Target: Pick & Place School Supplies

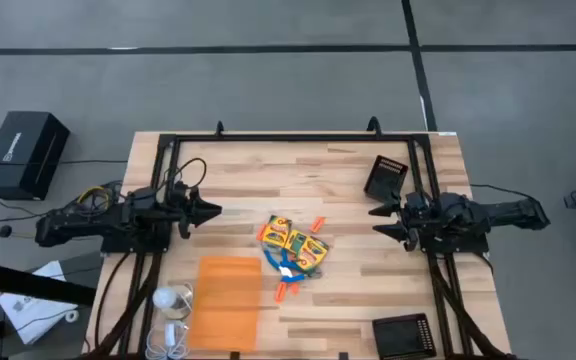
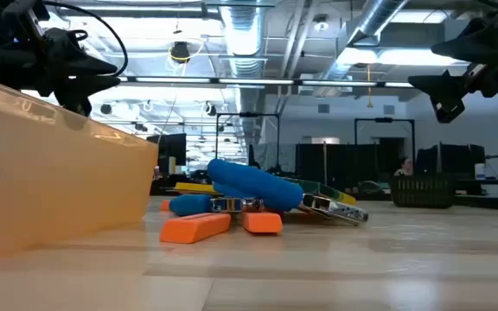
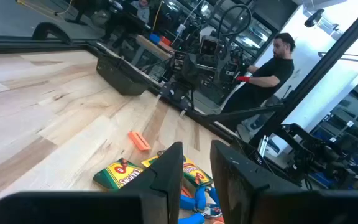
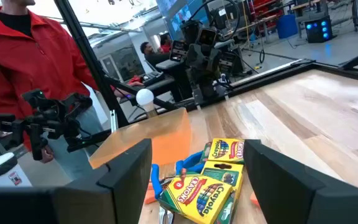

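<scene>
Left gripper (image 1: 213,210) hovers at nine o'clock on the table, fingers (image 3: 166,177) parted by a narrow gap with nothing between them, aimed across at the pile. At about seven o'clock lies the orange box (image 1: 226,297), its edge just beside the supplies, so a low sweep from the left could catch it and shove everything along. Dead centre sits the heap: three crayon boxes (image 1: 293,243) together, touching, with the blue-handled tool (image 1: 281,264) tucked against them towards six o'clock, and orange sticks (image 1: 317,223) scattered around the edges. That crowding looks like the trouble: a pinch on one box may well drag its neighbour or snag the tool's handles, and the stubby sticks look prone to roll or squirt out of a closing grip. Over at three o'clock, right gripper (image 1: 378,219) waits partly open and empty, with a black tray (image 1: 385,178) near it at about one o'clock.
</scene>
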